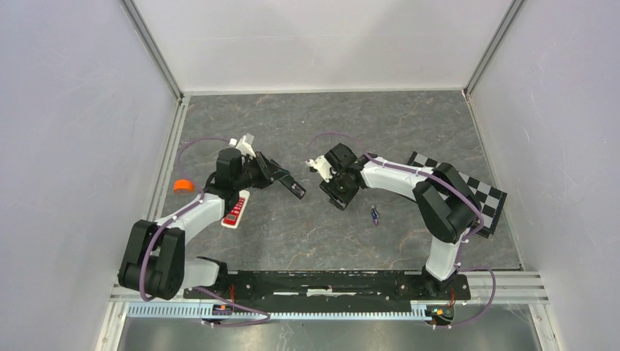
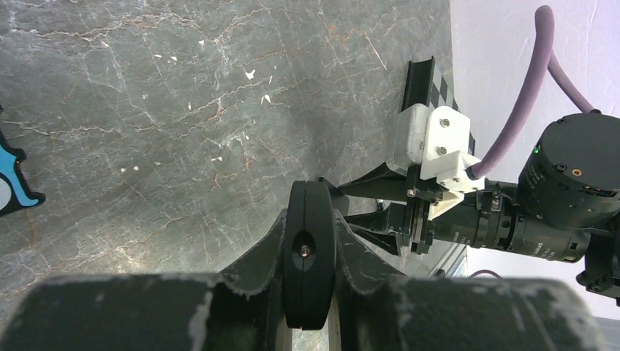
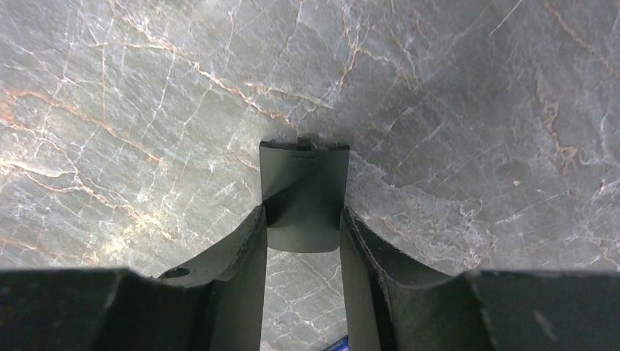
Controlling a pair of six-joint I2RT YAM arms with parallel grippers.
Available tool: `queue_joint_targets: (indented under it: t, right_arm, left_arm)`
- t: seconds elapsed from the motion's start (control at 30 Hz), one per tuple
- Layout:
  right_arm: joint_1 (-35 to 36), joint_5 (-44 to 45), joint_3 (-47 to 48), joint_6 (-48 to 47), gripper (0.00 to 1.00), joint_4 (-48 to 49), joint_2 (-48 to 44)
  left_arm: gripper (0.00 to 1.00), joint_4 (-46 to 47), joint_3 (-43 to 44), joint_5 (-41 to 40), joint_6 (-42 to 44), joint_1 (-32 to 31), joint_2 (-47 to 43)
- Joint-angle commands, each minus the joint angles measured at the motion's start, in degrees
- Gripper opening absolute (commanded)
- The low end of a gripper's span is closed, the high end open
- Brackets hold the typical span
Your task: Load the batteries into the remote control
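In the top view my left gripper [image 1: 272, 175] is shut on a black remote control [image 1: 291, 186], held above the table with its free end toward the right arm. The left wrist view shows that remote [image 2: 308, 252] end-on, clamped between the fingers [image 2: 263, 248]. My right gripper [image 1: 330, 183] faces it a short way off and is shut on a dark flat cover plate [image 3: 303, 179], both fingers [image 3: 245, 248] pressing its edges. Two bluish batteries lie on the table below the right gripper; a blue sliver of a battery [image 3: 338, 345] shows in the right wrist view.
A white remote with red buttons [image 1: 235, 210] lies under the left arm. An orange round object [image 1: 183, 186] sits at the left wall. A checkerboard panel [image 1: 479, 191] lies at the right. A blue-rimmed object [image 2: 11, 183] shows at the left wrist view's edge.
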Motion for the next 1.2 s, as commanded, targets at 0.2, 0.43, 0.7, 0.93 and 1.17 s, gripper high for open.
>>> queue_joint_targets:
  t: [0.2, 0.43, 0.7, 0.93, 1.17]
  right_arm:
    - [0.2, -1.6, -0.6, 4.8, 0.4, -2.8, -5.3]
    - [2.1, 4.6, 1.1, 4.5, 0.66, -7.2, -2.4]
    - [4.0, 4.3, 6.2, 2.0, 0.76, -8.7, 2.4]
    - [4.1, 4.6, 10.7, 3.6, 0.6, -11.7, 7.5]
    - [4.0, 4.2, 10.9, 4.7, 0.54, -15.5, 8.8]
  left_arm:
    - [0.02, 5.3, 0.4, -0.6, 0.5, -2.9, 2.9]
    - [0.02, 5.2, 0.6, -1.5, 0.7, -3.5, 3.7]
    - [0.02, 5.2, 0.2, -2.1, 0.9, -3.5, 3.5]
    - [0.02, 3.4, 0.3, -2.8, 2.2, -3.5, 2.6]
    - [0.02, 2.8, 0.9, -2.8, 2.7, -3.5, 2.6]
